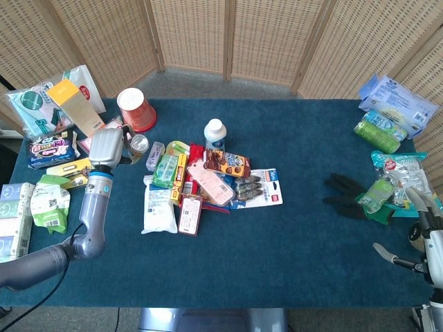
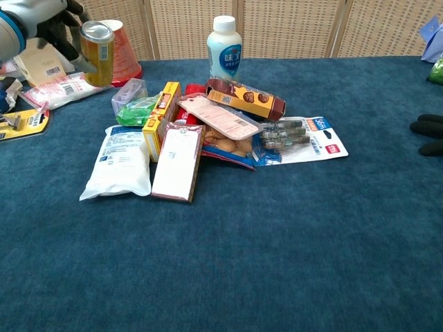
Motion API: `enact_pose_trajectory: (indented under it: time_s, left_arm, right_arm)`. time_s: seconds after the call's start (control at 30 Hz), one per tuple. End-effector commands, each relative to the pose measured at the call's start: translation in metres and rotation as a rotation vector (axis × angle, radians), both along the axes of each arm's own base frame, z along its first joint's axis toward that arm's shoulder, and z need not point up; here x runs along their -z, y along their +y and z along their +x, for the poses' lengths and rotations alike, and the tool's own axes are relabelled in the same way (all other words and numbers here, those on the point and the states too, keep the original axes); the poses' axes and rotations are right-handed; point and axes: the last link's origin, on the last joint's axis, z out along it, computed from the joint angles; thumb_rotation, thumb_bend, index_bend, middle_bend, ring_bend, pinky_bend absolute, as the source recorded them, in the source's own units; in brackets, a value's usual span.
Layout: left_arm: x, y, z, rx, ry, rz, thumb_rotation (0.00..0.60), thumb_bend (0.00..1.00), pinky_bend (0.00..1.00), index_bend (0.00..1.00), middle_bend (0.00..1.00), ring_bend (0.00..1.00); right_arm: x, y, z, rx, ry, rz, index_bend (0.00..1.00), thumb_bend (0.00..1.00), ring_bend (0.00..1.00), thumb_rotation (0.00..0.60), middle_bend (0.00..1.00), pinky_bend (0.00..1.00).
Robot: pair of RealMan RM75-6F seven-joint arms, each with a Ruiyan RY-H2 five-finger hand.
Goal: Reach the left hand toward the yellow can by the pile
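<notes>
Blue-carpeted table (image 1: 291, 235) before wicker screens (image 1: 228, 34)

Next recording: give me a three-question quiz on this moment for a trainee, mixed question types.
1. True or false: the left hand holds the yellow can off the table.
2. Which stands right behind the can in the chest view? A) red cup B) white bottle C) black gloves
3. Fill in: the right hand holds ____.

Key: 1 true; 2 A; 3 nothing
</notes>
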Motion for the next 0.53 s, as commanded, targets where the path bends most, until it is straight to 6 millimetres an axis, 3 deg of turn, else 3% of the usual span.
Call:
enact_pose_trajectory:
  time_s: [0.03,0.33,0.53]
  left_arm:
    - [-0.043,-0.014,0.012,0.041,0.012,0.068,0.600,0.00,0.80,0.66,0.66,0.67]
    - [-0.100,-0.040,0.032,0.098,0.031,0.138,0.600,0.00,0.80,0.66,0.66,0.67]
    - [-0.116,-0.047,0.037,0.111,0.029,0.152,0.600,0.00,0.80,0.66,0.66,0.67]
  right_arm:
    - [0.000,0.000,0.000,-0.001,0.002,0.001,0.01,0.00,0.00,0.600,0.00,0.00]
    - [0.000,0.001,0.003,-0.010,0.003,-0.007,0.01,0.00,0.00,0.600,0.00,0.00]
    - [0.002,0.002,0.005,-0.013,0.005,-0.004,0.01,0.00,0.00,0.600,0.00,0.00]
